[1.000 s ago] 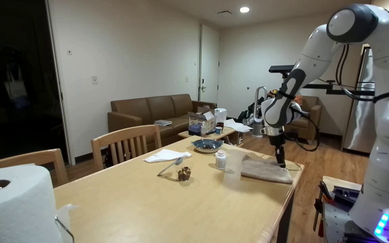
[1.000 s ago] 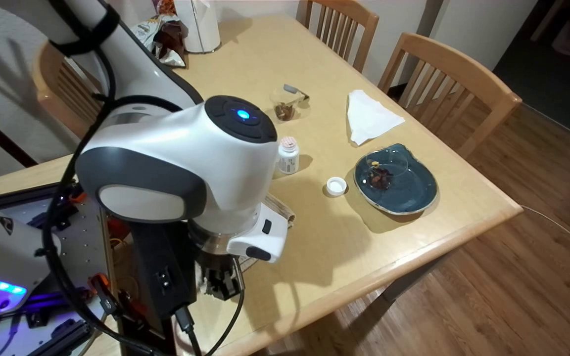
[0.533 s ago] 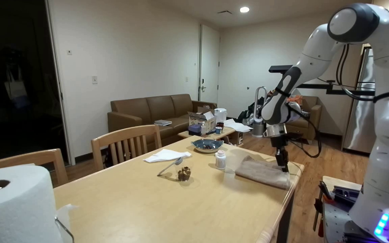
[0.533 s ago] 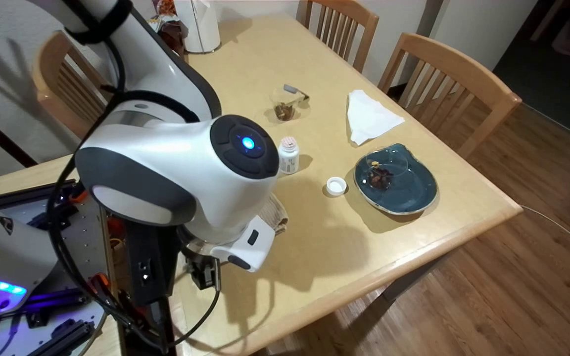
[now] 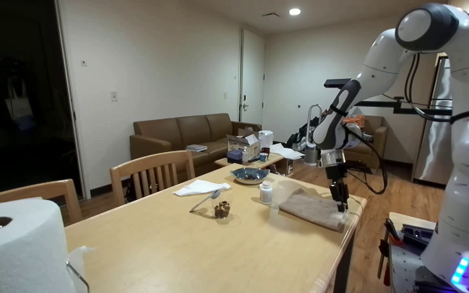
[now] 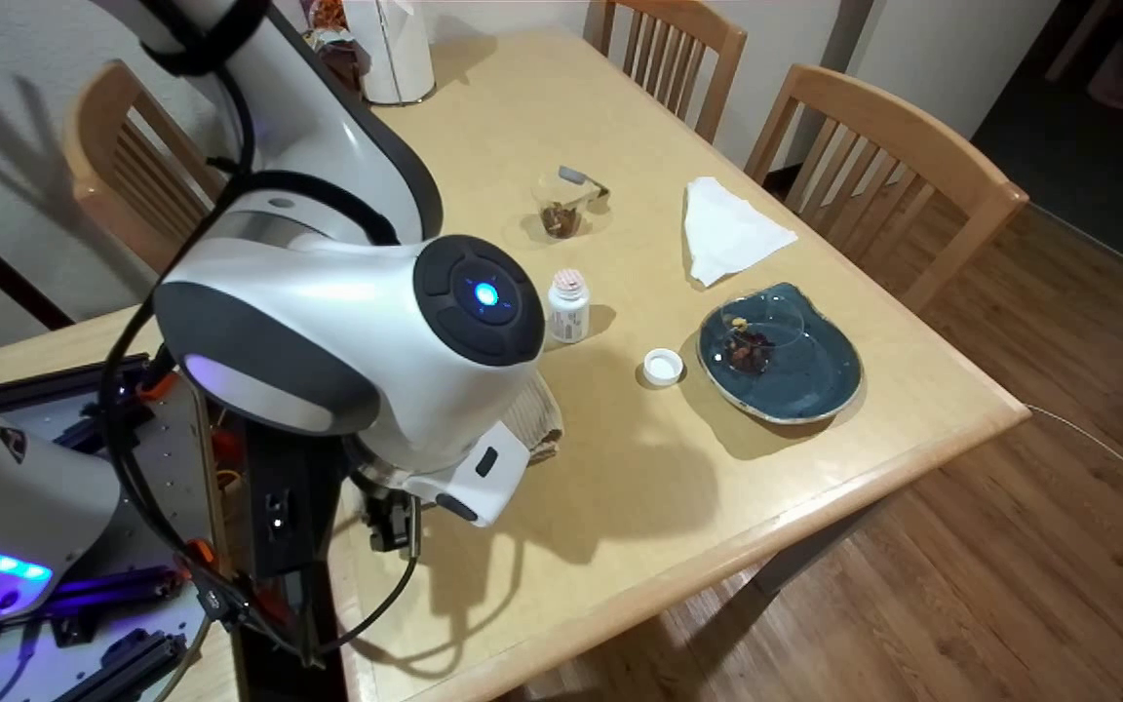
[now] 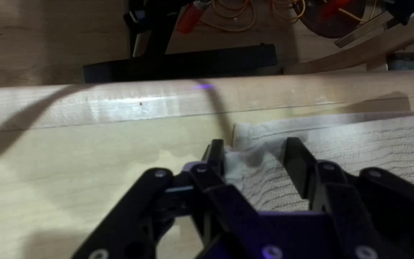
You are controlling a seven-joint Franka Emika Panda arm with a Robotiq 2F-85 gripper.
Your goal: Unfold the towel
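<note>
The towel is a folded, beige-grey ribbed cloth lying flat near the table's end. In an exterior view, most of it is hidden behind the arm, with one corner showing. In the wrist view, the towel runs off to the right. My gripper is open, its fingers apart on either side of the towel's rumpled near corner. The fingers are not closed on the cloth. The gripper also shows at the towel's end in an exterior view; in an exterior view it is mostly hidden.
A white bottle stands close to the towel. A cap, a blue dish, a cup of nuts and a white napkin are on the table. The table edge runs close to the gripper.
The towel has slid and turned a little on the table, toward the bottom left in an exterior view. My gripper has moved slightly with it, and its fingers now look farther apart.
</note>
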